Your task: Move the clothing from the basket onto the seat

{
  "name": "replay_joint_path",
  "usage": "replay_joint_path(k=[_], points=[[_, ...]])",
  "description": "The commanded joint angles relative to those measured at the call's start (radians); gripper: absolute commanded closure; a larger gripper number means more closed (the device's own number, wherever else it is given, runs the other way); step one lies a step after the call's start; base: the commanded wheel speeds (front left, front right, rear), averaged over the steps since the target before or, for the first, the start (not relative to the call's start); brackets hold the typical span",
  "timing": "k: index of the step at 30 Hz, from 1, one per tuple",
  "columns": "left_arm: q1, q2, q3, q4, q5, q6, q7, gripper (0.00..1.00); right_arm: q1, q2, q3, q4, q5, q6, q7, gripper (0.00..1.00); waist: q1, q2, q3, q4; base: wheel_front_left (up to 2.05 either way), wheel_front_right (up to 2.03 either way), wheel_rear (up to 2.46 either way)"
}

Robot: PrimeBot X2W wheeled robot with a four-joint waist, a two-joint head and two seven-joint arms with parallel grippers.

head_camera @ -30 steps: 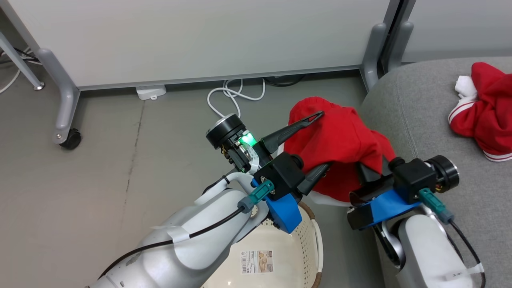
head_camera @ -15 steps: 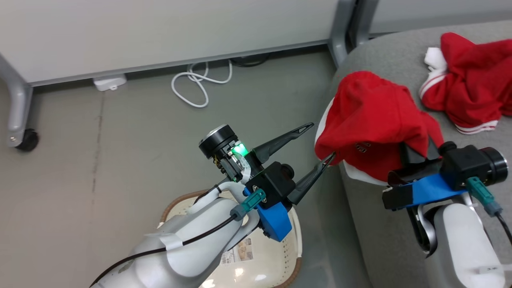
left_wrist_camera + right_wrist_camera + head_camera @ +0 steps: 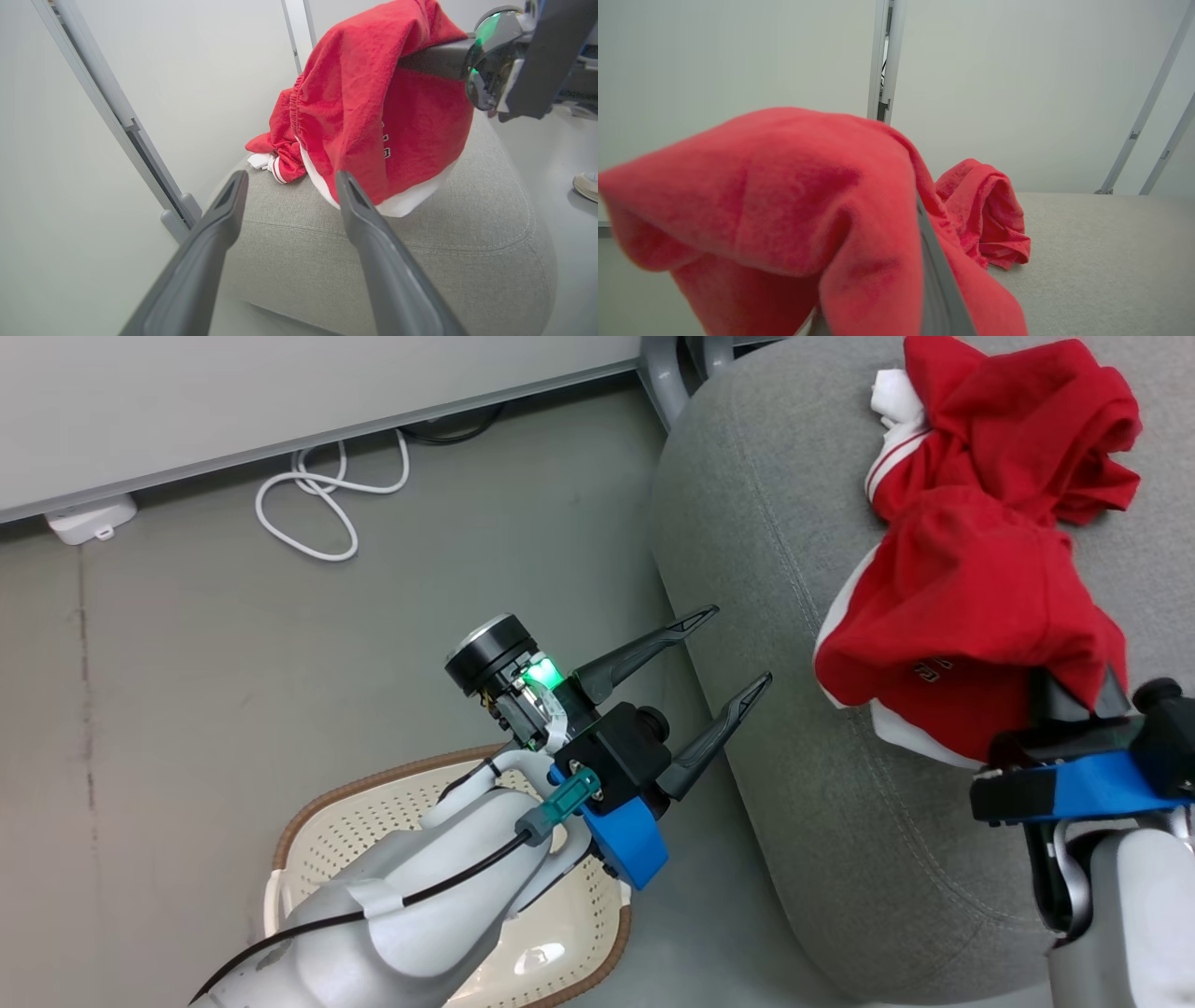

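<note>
Basket (image 3: 308, 821) at near left on the floor, partly under the left arm. No red shows in the part left uncovered, so by my reading this is the last piece.

Left gripper (image 3: 740, 644) is spread wide and carries nothing. It hangs over the floor just left of the seat's edge, fingers pointing toward the cloth.

Seat (image 3: 794, 569) takes up the right half: grey, rounded, with a stitched seam.

Held garment (image 3: 971, 588) is bright red and draped like a hood over the right gripper (image 3: 1074, 695), which is clamped on it from beneath with its fingertips buried in the folds. The cloth hangs over the seat's middle. It has a gathered waistband, small lettering on the lower front and white lining along the hem. I cannot tell whether the hem brushes the cushion.

Other garment (image 3: 1018, 420) lies crumpled on the seat at far right, just beyond the held one, with white stripe trim at its left edge.

Step in hand — carrying the second piece in for the drop. Next move, as I judge it: lower a little, open the fingers and draw back low so the cloth slides off instead of snagging. The fabric looks limp and clingy — a fold may catch on a finger.
</note>
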Motion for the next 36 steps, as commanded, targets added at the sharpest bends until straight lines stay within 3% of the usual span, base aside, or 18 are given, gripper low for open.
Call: replay_joint_path(k=[1,11,21,25,36], points=[[-0.013,0.009,0.002,-0.005,-0.003,0.003,-0.003,0.0,0.024,0.001,-0.022,-0.018,-0.001,0.0,0.0,1.0,-0.0001,0.0,0.007,-0.014,0.0,0.0,0.0],[-0.013,0.01,0.008,-0.013,-0.004,0.001,-0.003,0.0,0.053,0.004,-0.066,-0.053,-0.005,0.0,0.0,1.0,-0.0001,0.0,0.015,-0.032,0.0,0.0,0.0],[-0.006,0.015,0.026,-0.025,0.002,0.007,-0.003,0.0,-0.076,-0.023,-0.052,-0.088,0.0,0.0,0.0,1.0,-0.0001,0.0,0.032,-0.009,0.0,0.0,0.0],[-0.015,0.017,0.031,-0.031,0.004,0.008,-0.003,0.0,-0.181,-0.057,-0.069,-0.095,0.005,0.0,0.0,1.0,-0.0001,0.0,0.056,0.004,0.0,0.0,0.0],[-0.05,0.007,0.033,-0.042,0.024,-0.001,-0.003,0.0,-0.481,-0.234,-0.199,-0.017,-0.024,0.0,0.0,1.0,-0.0001,0.0,0.161,0.061,0.0,0.0,0.0]])
